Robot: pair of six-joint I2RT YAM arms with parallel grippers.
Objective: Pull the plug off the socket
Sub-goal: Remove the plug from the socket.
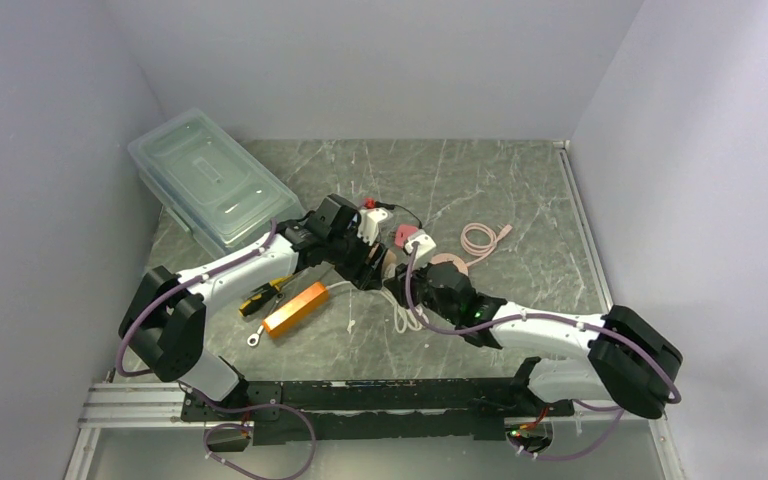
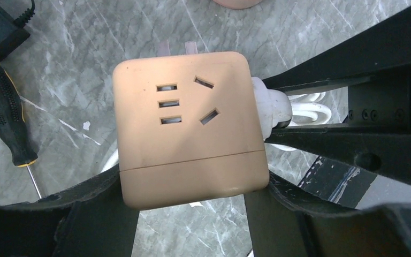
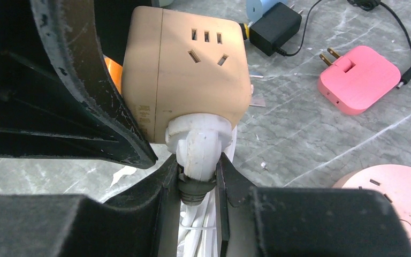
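Note:
The socket (image 2: 187,134) is a tan cube with slots on its top face. My left gripper (image 2: 190,206) is shut on it, one finger pressed against each side of its near end. A white plug (image 3: 199,142) sits flush against the socket's (image 3: 187,69) side face, with its white cord trailing down toward the camera. My right gripper (image 3: 199,171) is shut on the plug's neck, just above the dark strain relief. In the left wrist view the plug (image 2: 270,107) shows at the cube's right side between the right gripper's fingers (image 2: 353,150). From above, both grippers meet at mid-table (image 1: 388,272).
A pink flat adapter (image 3: 361,77), a black adapter (image 3: 275,20) and a round pink socket (image 3: 396,203) lie to the right. A yellow-black screwdriver (image 2: 2,107) and an orange block (image 1: 295,308) lie to the left. A clear lidded box (image 1: 210,185) stands at the back left. A coiled pink cable (image 1: 480,238) lies behind.

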